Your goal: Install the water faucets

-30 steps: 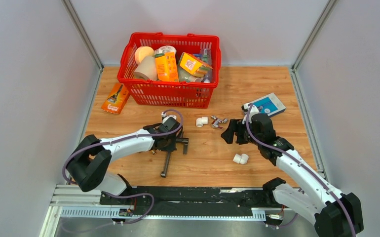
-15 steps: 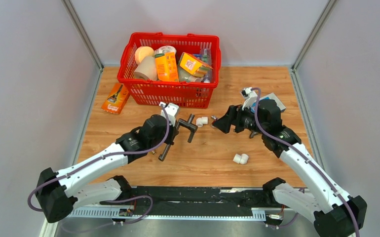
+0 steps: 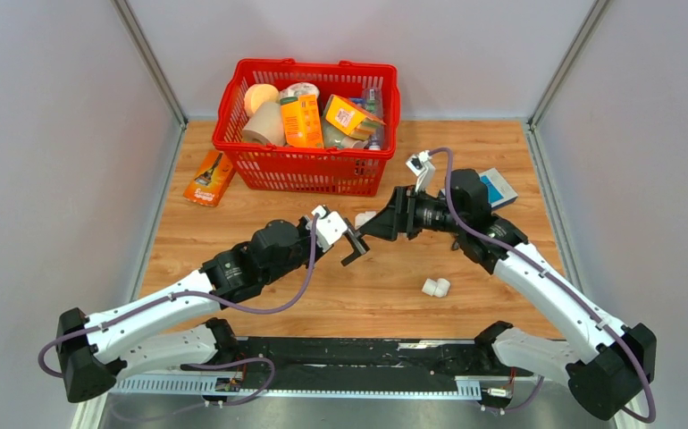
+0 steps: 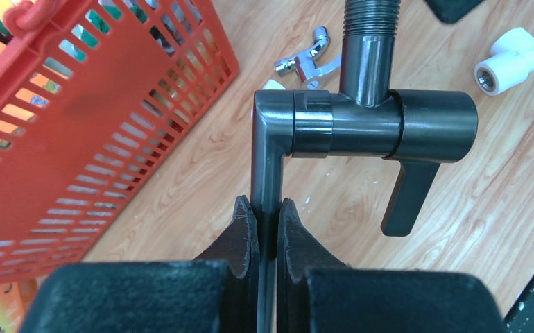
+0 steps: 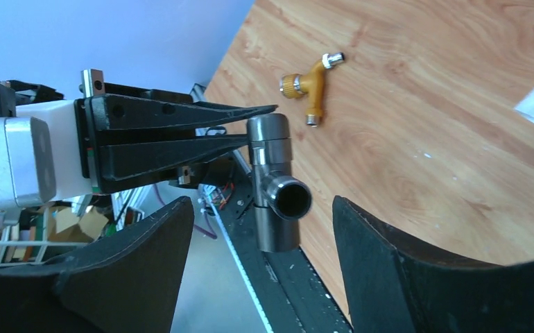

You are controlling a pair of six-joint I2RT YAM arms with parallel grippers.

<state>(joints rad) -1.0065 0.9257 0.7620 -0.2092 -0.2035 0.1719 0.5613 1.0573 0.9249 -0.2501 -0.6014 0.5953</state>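
Showing a wood-grain tabletop (image 3: 394, 277) enclosed by plain grey walls (image 3: 54, 134) with metal corner posts. The left gripper (image 4: 268, 208) is clamped on the slim spout tube of the dark grey faucet (image 4: 361, 125), which is held up near the table's centre. Its threaded end points at the right gripper (image 5: 263, 205), whose jaws stand wide apart on either side without touching. A full red basket (image 3: 309, 64) sits at the far edge, and a white elbow fitting (image 3: 436, 287) lies by the right arm.
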